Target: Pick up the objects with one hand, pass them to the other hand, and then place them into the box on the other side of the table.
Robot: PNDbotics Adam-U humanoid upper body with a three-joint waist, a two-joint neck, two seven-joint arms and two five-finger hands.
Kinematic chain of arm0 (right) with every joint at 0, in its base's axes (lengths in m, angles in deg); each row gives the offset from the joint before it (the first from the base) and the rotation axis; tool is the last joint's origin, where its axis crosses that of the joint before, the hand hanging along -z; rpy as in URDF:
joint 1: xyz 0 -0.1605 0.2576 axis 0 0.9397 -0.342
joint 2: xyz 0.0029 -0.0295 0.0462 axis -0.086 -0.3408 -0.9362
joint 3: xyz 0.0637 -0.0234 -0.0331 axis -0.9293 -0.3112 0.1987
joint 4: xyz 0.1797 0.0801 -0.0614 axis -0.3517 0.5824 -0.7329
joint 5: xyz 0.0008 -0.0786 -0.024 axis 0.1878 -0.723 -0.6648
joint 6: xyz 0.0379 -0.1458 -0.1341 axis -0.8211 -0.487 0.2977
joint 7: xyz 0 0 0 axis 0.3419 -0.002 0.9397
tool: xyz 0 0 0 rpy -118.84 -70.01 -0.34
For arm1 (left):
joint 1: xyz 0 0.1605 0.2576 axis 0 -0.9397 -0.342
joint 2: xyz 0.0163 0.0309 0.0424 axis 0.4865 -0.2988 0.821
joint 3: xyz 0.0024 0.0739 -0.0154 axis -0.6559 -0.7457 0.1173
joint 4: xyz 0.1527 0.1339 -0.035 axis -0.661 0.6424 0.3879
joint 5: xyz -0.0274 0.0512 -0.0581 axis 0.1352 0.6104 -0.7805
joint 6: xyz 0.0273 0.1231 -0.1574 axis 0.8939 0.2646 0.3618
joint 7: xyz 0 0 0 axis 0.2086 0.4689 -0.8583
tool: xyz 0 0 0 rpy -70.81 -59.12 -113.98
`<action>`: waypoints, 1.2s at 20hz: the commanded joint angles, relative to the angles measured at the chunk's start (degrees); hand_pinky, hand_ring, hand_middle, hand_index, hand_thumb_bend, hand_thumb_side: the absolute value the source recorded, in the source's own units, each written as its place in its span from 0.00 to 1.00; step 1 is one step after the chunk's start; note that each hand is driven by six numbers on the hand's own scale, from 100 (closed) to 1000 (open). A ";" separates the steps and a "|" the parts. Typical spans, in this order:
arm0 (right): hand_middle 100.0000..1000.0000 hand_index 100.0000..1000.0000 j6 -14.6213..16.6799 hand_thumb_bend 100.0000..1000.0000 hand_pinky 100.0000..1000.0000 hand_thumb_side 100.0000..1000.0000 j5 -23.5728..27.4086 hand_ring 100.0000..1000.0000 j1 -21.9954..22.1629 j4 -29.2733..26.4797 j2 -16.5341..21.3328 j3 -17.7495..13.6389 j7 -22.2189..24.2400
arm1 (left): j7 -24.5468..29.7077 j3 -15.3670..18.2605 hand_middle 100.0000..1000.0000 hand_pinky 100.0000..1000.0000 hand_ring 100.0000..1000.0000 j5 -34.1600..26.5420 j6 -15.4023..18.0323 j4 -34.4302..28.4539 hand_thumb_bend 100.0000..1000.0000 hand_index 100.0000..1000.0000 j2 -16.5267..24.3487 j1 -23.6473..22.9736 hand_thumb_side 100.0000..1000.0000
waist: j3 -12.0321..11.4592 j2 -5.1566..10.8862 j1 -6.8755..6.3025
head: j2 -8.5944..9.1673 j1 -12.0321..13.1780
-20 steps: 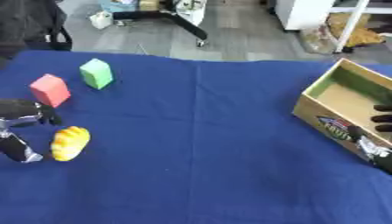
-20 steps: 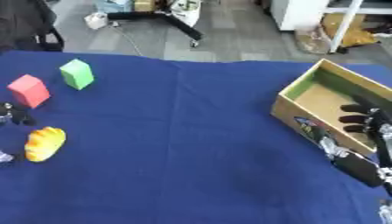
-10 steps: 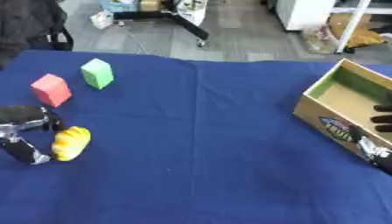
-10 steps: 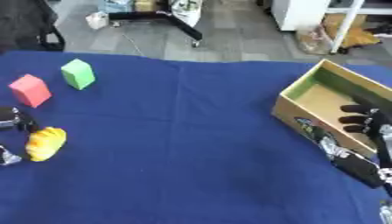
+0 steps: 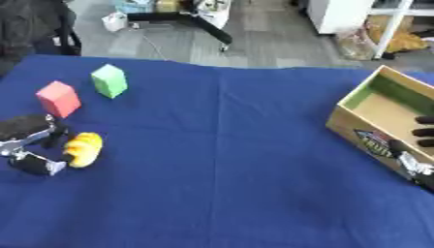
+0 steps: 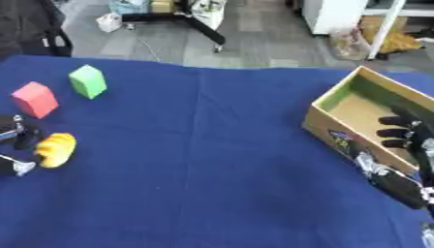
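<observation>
A yellow rounded thing point(image 5: 82, 149) lies on the blue table near the left edge. My left hand point(image 5: 27, 131) is just left of it and open, with a dark finger point(image 5: 56, 137) and the silver-tipped thumb point(image 5: 37, 165) touching its left side. A red block point(image 5: 57, 98) and a green block point(image 5: 108, 81) stand behind it. The cardboard box point(image 6: 337, 99), green inside, sits at the right edge. My right hand point(image 6: 400, 133) rests over the box's near wall, its dark fingers relaxed and holding nothing.
The blue cloth point(image 5: 220, 160) covers the whole table. Beyond its far edge is a grey floor with a black stand's legs point(image 5: 182, 22) and a white cabinet point(image 5: 343, 14). A dark bag point(image 5: 34, 26) sits at the far left corner.
My left hand's finger and thumb have drawn in against the yellow thing, which has shifted slightly. The right hand and the blocks have stayed put.
</observation>
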State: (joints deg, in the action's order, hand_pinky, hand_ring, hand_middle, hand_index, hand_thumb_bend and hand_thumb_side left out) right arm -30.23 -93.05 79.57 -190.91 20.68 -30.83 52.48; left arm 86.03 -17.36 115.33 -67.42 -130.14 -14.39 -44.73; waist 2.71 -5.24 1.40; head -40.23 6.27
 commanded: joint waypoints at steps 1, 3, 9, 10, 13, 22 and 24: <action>0.71 0.92 0.02 0.37 0.64 0.28 0.16 0.68 -0.35 -0.63 1.23 -0.58 -0.20 | -0.99 2.71 0.29 0.50 0.36 -4.01 -0.86 -3.48 0.05 0.43 1.60 -0.34 0.15 | -0.15 1.14 0.39 | 0.22 -0.04; 0.71 0.92 0.02 0.37 0.64 0.28 0.14 0.68 -0.32 -0.64 1.27 -0.64 -0.26 | -1.92 4.44 0.28 0.49 0.35 -8.14 -1.57 -6.11 0.06 0.41 0.99 -0.98 0.16 | -0.29 1.18 0.41 | 0.21 -0.09; 0.70 0.92 0.09 0.37 0.64 0.27 -0.45 0.68 -0.69 -0.98 1.82 -0.60 -0.68 | -4.25 8.29 0.26 0.48 0.34 -26.05 -3.07 -15.47 0.10 0.38 -3.90 -1.20 0.17 | -0.99 1.48 0.43 | 0.15 -0.68; 0.71 0.91 0.07 0.37 0.64 0.27 -0.69 0.68 -0.99 -1.13 2.16 -0.42 -0.59 | -4.40 8.40 0.26 0.47 0.33 -28.21 -3.14 -16.85 0.10 0.38 -5.16 -0.80 0.16 | -1.05 1.55 0.51 | 0.23 -0.89; 0.71 0.91 -0.05 0.37 0.64 0.27 -1.74 0.68 -2.27 -1.93 3.51 0.36 0.05 | -3.65 7.86 0.26 0.47 0.33 -35.06 -3.54 -20.23 0.10 0.37 -8.40 0.74 0.16 | -1.14 1.71 0.74 | 0.34 -1.28; 0.72 0.91 0.34 0.36 0.68 0.27 -1.76 0.71 -10.93 -7.51 10.64 4.97 6.26 | 3.93 2.52 0.25 0.46 0.33 -46.44 -4.52 -26.45 0.10 0.37 -13.44 5.59 0.15 | -1.20 1.99 0.91 | 0.60 -2.14; 0.73 0.91 0.76 0.36 0.68 0.27 -1.24 0.71 -13.54 -8.63 11.87 6.20 7.99 | 5.36 1.26 0.25 0.46 0.33 -47.79 -4.75 -26.84 0.10 0.37 -14.13 6.44 0.15 | -1.20 2.04 0.97 | 0.50 -2.06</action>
State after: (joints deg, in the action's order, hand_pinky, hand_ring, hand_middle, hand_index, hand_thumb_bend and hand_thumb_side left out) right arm -29.66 -94.71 66.94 -197.66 30.22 -24.91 59.49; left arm 90.46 -15.72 68.67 -72.11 -155.71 -29.03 -39.20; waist 1.54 -4.72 1.68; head -40.18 4.38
